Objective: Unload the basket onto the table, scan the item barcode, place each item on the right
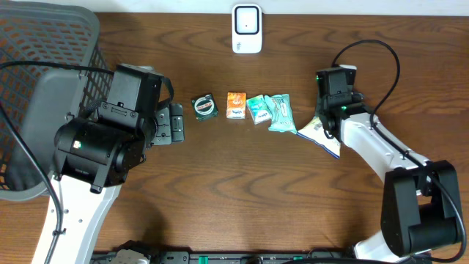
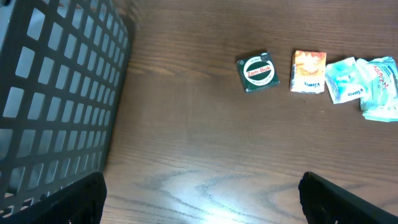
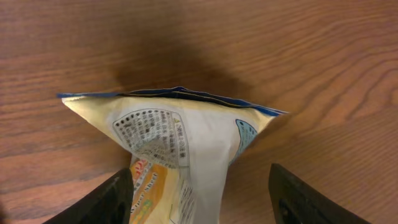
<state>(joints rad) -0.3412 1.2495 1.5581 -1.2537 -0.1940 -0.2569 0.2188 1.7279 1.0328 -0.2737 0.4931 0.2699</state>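
Observation:
A white and yellow pouch (image 3: 180, 143) with a blue top edge lies on the wood between the spread fingers of my right gripper (image 3: 205, 199), which is open. Its left finger (image 3: 106, 202) is next to the pouch and its right finger (image 3: 305, 199) stands well clear. From overhead, the pouch (image 1: 323, 136) pokes out beneath the right wrist (image 1: 337, 92). The white scanner (image 1: 247, 28) stands at the table's far edge. My left gripper (image 2: 202, 199) is open over bare wood, left of the row of items.
A green round-label tin (image 1: 204, 107), an orange packet (image 1: 235, 105) and two teal packets (image 1: 256, 108) (image 1: 281, 114) lie in a row mid-table. A dark mesh basket (image 1: 37, 88) fills the left side, close to the left arm.

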